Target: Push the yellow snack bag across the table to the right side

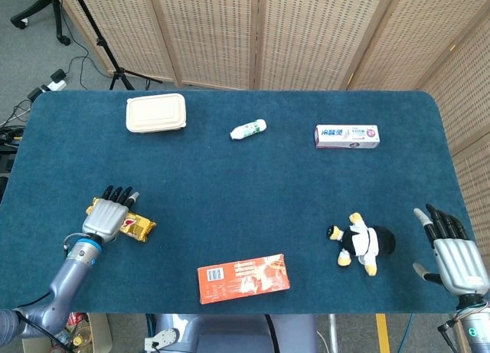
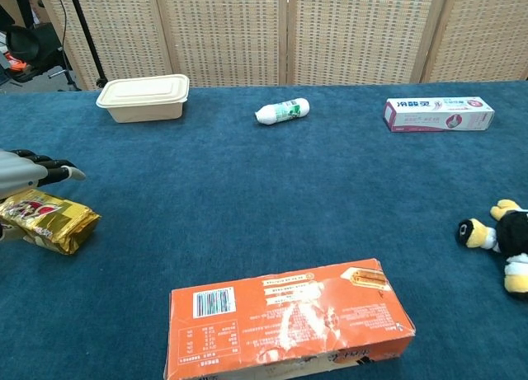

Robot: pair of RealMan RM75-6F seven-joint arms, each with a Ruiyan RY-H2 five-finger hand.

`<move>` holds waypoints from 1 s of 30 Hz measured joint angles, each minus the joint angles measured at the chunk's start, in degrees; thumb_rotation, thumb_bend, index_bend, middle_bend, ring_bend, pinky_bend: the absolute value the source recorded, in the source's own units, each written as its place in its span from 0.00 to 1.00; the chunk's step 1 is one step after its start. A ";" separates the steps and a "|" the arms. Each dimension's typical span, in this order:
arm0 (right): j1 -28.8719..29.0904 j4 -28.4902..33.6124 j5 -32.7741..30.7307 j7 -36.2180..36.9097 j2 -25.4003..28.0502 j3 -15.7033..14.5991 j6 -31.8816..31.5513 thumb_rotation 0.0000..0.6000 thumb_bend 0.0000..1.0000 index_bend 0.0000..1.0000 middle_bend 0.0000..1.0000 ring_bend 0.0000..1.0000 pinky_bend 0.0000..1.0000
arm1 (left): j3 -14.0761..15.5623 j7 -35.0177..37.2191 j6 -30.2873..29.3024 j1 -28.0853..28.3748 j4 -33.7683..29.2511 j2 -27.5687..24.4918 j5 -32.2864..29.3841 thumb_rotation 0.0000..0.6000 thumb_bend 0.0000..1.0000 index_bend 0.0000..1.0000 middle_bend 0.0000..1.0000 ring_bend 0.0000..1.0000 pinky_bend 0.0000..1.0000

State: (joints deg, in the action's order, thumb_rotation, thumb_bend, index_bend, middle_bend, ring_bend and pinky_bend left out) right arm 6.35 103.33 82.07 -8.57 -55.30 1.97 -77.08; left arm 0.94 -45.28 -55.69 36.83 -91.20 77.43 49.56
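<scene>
- Head view: the crinkled yellow foil snack bag [image 1: 136, 227] lies near the left edge of the dark blue felt-covered table [image 1: 230, 184], towards the front.
- The left hand [image 1: 112, 215] lies flat on the bag's left part, fingers stretched out close together and pointing away from the robot; it presses on the bag and grips nothing.
- The right hand [image 1: 452, 250] is at the table's front right corner, well apart from the bag, fingers straight and a little spread, holding nothing.
- A black, white and yellow plush penguin toy [image 1: 358, 242] lies just left of the right hand.
- A flat orange cardboard box [image 1: 243, 277] lies at the front edge, between bag and toy.
- Along the far side stand a cream lidded food container [image 1: 156, 112], a small white bottle with a green label [image 1: 248, 129] on its side, and a long white and pink toothpaste carton [image 1: 347, 135].
- Chest view: the snack bag [image 2: 51, 218] lies flat at the far left, its right end free of the hand.
- The left hand [image 2: 33, 169] shows only partly at the frame's edge, dark fingertips reaching past the bag's top edge.
- The orange box [image 2: 286, 318] fills the near foreground with its barcode facing up; the penguin toy [image 2: 502, 240] is cut off at the right edge.
- The food container [image 2: 143, 97], bottle [image 2: 282, 111] and toothpaste carton [image 2: 438, 114] sit along the back of the table [image 2: 247, 182].
- The right hand lies outside this view.
</scene>
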 measured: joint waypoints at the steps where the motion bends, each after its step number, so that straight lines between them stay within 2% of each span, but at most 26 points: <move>1: 0.03 -0.02 0.01 -0.05 -0.04 -0.03 0.05 1.00 0.23 0.01 0.00 0.00 0.08 | 0.04 -0.13 -0.04 0.12 0.20 0.21 -0.14 1.00 0.34 0.00 0.00 0.00 0.01; 30: 0.66 -1.07 -0.90 -0.82 -1.36 -0.22 1.02 1.00 0.23 0.01 0.00 0.00 0.08 | -1.39 0.63 -0.22 3.02 5.51 4.04 -3.14 1.00 0.36 0.00 0.00 0.00 0.01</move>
State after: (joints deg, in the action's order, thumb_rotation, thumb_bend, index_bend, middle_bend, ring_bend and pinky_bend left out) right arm 7.02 102.26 81.17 -9.39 -56.67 1.75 -76.07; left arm -0.46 -44.65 -55.91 39.85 -85.70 81.47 46.42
